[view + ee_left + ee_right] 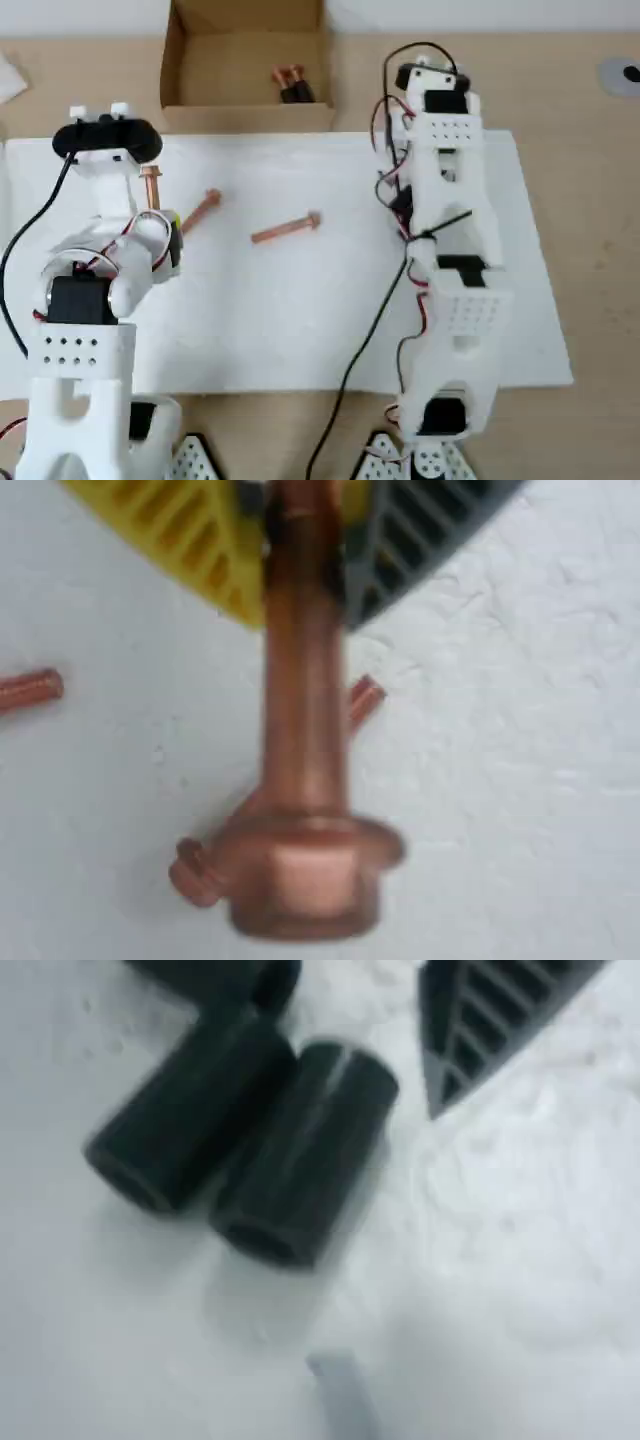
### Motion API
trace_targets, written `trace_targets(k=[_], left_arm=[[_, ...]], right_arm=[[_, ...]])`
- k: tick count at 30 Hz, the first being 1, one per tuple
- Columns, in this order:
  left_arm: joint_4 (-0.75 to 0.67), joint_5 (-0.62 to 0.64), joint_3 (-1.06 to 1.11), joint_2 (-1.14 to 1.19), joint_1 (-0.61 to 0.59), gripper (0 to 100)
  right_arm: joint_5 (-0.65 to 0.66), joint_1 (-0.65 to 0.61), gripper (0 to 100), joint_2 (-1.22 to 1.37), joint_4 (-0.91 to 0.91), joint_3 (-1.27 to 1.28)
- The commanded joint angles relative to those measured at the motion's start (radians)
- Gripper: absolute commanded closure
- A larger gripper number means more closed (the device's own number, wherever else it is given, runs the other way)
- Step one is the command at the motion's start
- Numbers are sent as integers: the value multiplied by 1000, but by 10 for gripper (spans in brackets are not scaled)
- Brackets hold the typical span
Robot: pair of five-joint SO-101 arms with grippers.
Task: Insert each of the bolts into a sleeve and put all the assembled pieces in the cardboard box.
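My left gripper is shut on a copper bolt, which it holds by the shank between a yellow finger and a dark finger, above the white mat. Two more copper bolts lie loose on the mat, one just beside that gripper and one nearer the middle. Black sleeves lie side by side on the mat, close under my right gripper. The cardboard box stands at the back, with assembled pieces inside.
The white mat covers the middle of the wooden table. The right arm stretches along the mat's right side, trailing black and red wires. A third black sleeve lies beyond the pair.
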Motion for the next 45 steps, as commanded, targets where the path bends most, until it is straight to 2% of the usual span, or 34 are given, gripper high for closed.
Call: trace_targets(k=[1,6,13,19,25,36,45], left_arm=[[-26,-5,3,-30,8,991],[-63,-9,40,-30,8,991],[-89,-9,49,-30,8,991],[-89,-9,52,-30,8,991],[-89,-11,52,-30,8,991],[-84,-11,49,-30,8,991],[-81,-11,46,-31,8,991]], right_arm=[[-28,-22,645,45,-5,-120],[-129,-21,645,119,-5,-191],[-124,-25,653,191,-5,-211],[-121,-22,805,208,-15,-211],[-120,-25,851,211,-35,-211],[78,-27,868,211,17,-211],[89,-25,867,211,137,-211]])
